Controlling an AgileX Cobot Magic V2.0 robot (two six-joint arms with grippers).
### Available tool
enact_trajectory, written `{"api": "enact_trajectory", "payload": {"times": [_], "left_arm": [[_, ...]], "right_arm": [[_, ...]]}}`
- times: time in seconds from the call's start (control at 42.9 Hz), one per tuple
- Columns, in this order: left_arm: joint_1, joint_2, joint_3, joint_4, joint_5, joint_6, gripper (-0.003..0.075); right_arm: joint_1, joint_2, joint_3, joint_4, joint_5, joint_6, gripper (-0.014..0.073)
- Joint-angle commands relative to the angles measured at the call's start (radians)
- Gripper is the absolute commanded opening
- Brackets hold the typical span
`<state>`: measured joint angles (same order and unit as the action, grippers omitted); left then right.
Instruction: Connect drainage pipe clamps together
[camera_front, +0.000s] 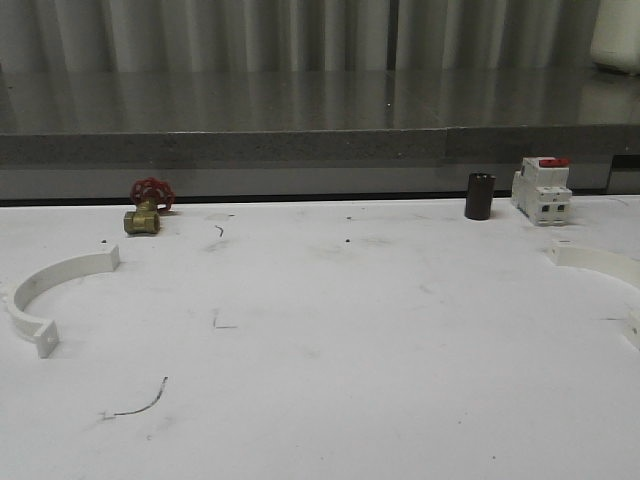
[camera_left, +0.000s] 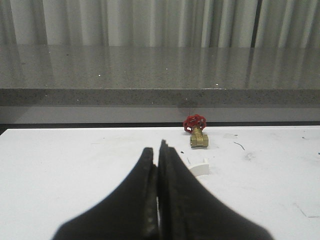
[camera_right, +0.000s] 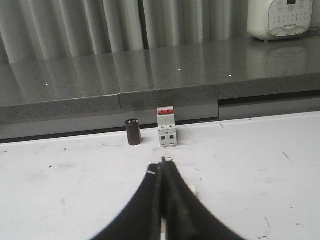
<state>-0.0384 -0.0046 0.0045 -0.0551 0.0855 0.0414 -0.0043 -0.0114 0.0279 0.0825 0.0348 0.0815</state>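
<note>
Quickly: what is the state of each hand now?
Left hand: closed, holding nothing.
Right hand: closed, holding nothing visible.

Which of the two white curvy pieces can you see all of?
The left clamp half, lying near the brass valve with the red wheel. Its whole arc and both end tabs show. The right clamp half, near the breaker, runs off the picture's edge.

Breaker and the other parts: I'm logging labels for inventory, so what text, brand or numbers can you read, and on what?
None can be read.
Breaker: any print on its face is too blurred.
Appliance on the counter: panel markings too small to read.
Valve, black cylinder, clamps: no visible text.
</note>
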Motion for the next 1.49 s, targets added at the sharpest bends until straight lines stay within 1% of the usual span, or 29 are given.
{"api": "enact_trajectory", "payload": {"times": [0.0, 0.443, 0.629, 0.746, 0.862, 0.979, 1.025, 1.072, 1.188, 1.328, 1.398, 1.468], "left_arm": [[0.001, -0.010, 0.023, -0.001, -0.086, -0.009, -0.0020], [0.001, -0.010, 0.023, -0.001, -0.086, -0.009, -0.0020], [0.001, -0.010, 0.023, -0.001, -0.086, -0.009, -0.0020], [0.001, -0.010, 0.021, 0.002, -0.143, -0.009, -0.0020], [0.001, -0.010, 0.001, 0.003, -0.227, -0.009, -0.0020], [0.001, -0.009, -0.085, 0.003, -0.227, -0.009, -0.0020], [0.001, -0.005, -0.127, 0.009, -0.213, -0.009, -0.0020], [0.001, 0.006, -0.183, 0.045, -0.177, -0.009, -0.0020], [0.001, 0.063, -0.329, 0.098, -0.042, -0.009, -0.0020], [0.001, 0.190, -0.518, 0.098, 0.109, -0.009, -0.0020], [0.001, 0.286, -0.616, 0.098, 0.179, -0.009, -0.0020], [0.001, 0.368, -0.661, 0.098, 0.231, -0.009, -0.0020]], "right_arm": [[-0.002, -0.015, -0.005, -0.009, -0.088, -0.004, -0.0058], [-0.002, -0.015, -0.005, -0.009, -0.088, -0.004, -0.0058], [-0.002, -0.015, -0.005, -0.009, -0.116, -0.004, -0.0058], [-0.002, -0.015, -0.007, -0.008, -0.140, -0.004, -0.0058], [-0.002, -0.015, -0.057, -0.008, -0.129, -0.004, -0.0058], [-0.002, -0.014, -0.151, -0.008, -0.066, -0.004, -0.0058], [-0.002, -0.010, -0.193, -0.008, -0.035, -0.004, -0.0058], [-0.002, 0.003, -0.245, -0.009, 0.014, -0.005, -0.0058], [-0.002, 0.062, -0.363, -0.010, 0.093, -0.006, -0.0058], [-0.002, 0.200, -0.522, -0.019, 0.180, -0.018, -0.0058], [-0.002, 0.290, -0.611, -0.019, 0.264, -0.018, -0.0058], [-0.002, 0.379, -0.659, -0.028, 0.336, -0.018, -0.0058]]}}
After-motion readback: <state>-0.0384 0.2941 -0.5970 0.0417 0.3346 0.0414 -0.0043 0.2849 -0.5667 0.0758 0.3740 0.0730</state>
